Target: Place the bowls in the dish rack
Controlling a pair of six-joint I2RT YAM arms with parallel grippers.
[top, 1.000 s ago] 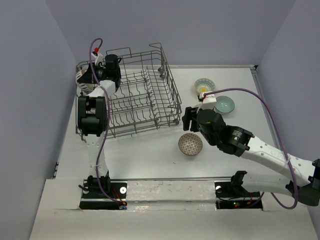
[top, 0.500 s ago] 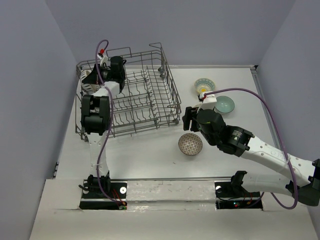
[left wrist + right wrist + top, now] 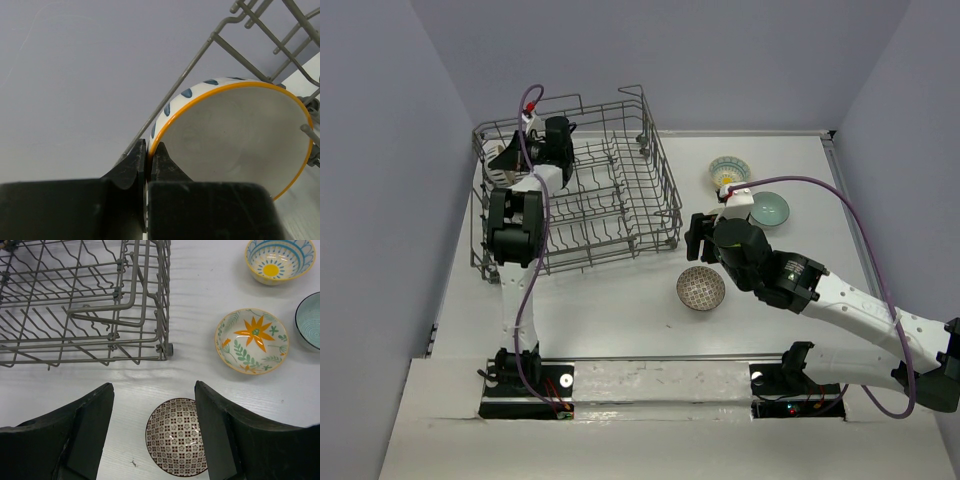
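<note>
Left claw (image 3: 149, 152) is clenched on the rim of a white bowl (image 3: 235, 135); one finger sits outside the wall and the other inside. Right claw (image 3: 153, 390) is released and grasps nothing.

We record the remaining items by size.

1. Table (image 3: 620, 310): white, carrying the rack and four loose bowls.

2. Dish rack (image 3: 665, 170): grey wire, standing on the far left part of the table. We see no bowl seated among the tines that are in view.

3. Held bowl: plain white inside, with an orange rim and blue drop marks on the outside. It is tipped on edge at the far left corner of the rack, just beside the left wall. Rack wires run behind it and one tine crosses its right edge in the left wrist view. We cannot tell whether it touches the rack.

4. Orange-flower bowl (image 3: 252, 340): upright on the table to the right of the rack, apart from it.

5. Brown-patterned bowl (image 3: 176, 436): upright on the table near the rack's near right corner. The right claw hovers above it, its fingers spread to either side.

6. Yellow-centred bowl (image 3: 274, 259): upright, farthest back of the loose bowls.

7. Teal bowl (image 3: 309, 320): upright at the right, just beside the orange-flower bowl and only partly in the right wrist view.
</note>
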